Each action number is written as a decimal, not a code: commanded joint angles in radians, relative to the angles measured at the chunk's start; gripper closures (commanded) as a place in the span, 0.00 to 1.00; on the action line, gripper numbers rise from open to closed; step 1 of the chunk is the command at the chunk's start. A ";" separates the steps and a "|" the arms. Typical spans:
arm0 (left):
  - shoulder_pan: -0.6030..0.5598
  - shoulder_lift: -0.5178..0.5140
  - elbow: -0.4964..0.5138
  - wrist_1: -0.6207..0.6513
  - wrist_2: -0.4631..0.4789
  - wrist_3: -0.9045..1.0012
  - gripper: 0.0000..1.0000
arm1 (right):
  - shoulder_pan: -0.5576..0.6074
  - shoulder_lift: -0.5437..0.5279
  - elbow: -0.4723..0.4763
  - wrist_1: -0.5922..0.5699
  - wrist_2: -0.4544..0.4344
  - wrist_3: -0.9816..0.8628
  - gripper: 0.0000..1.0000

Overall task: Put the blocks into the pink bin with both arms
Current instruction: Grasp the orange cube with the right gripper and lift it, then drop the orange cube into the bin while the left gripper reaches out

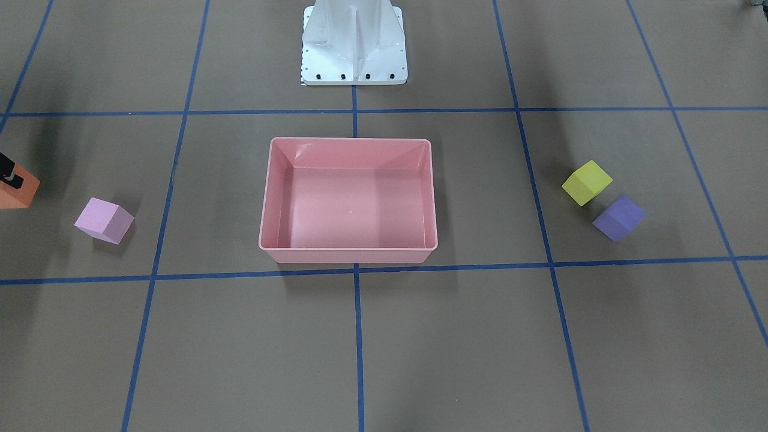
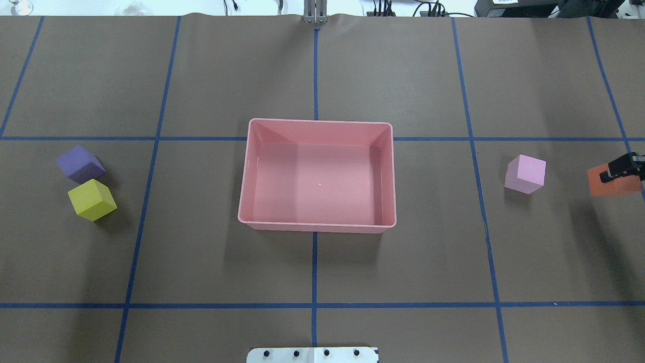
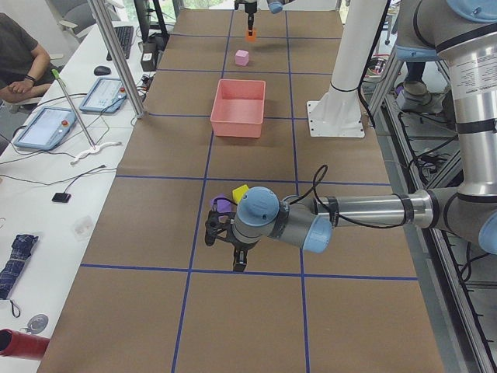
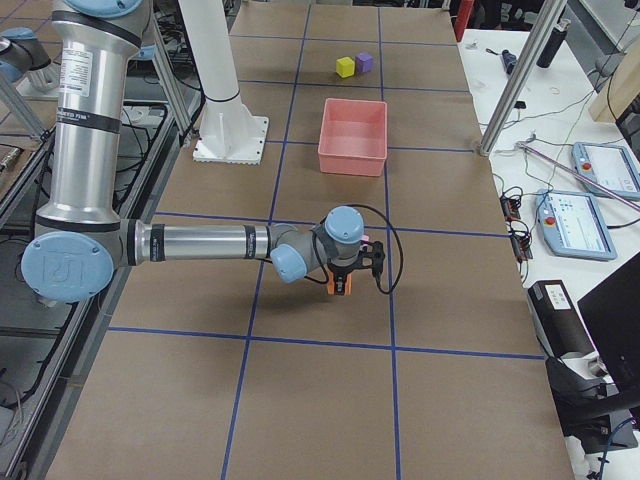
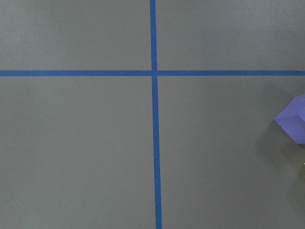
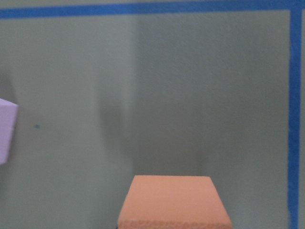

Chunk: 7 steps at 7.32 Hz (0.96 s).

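The shallow salmon-pink plastic bin [image 2: 317, 228] sits mid-way on the brown, blue-taped surface [image 2: 403, 262], with all four cubes outside it. Overhead, the small light pink matte cube [image 2: 525, 174] lies well apart at the bin's 3 o'clock. The orange matte cube [image 2: 612, 185] is farther out the same way, at the frame edge. At 9 o'clock lies the yellow matte cube [image 2: 92, 199], with the purple matte cube [image 2: 80, 163] just beside it at its 11 o'clock.

The overhead and front views cut the right pincer [image 2: 619, 172] down to one black finger at the orange cube. Only the right-end view shows the whole grey right arm [image 4: 200, 243], low over that cube. Its wrist view shows the cube's top at 6 o'clock, blurred, with the fingers out of frame, but the pincer is clamped on the cube.

The left pincer [image 3: 225, 245] shows solely in the left-end view, near the purple and yellow cubes, and its state cannot be told. Its wrist view catches only a purple corner at 3 o'clock.
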 commanded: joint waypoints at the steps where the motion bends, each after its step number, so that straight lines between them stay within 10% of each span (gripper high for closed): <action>1: 0.082 -0.012 0.001 -0.053 0.001 -0.110 0.00 | -0.003 0.234 0.090 -0.240 0.006 0.154 1.00; 7: 0.258 -0.173 0.059 -0.052 0.012 -0.322 0.01 | -0.541 0.761 0.016 -0.277 -0.382 0.902 1.00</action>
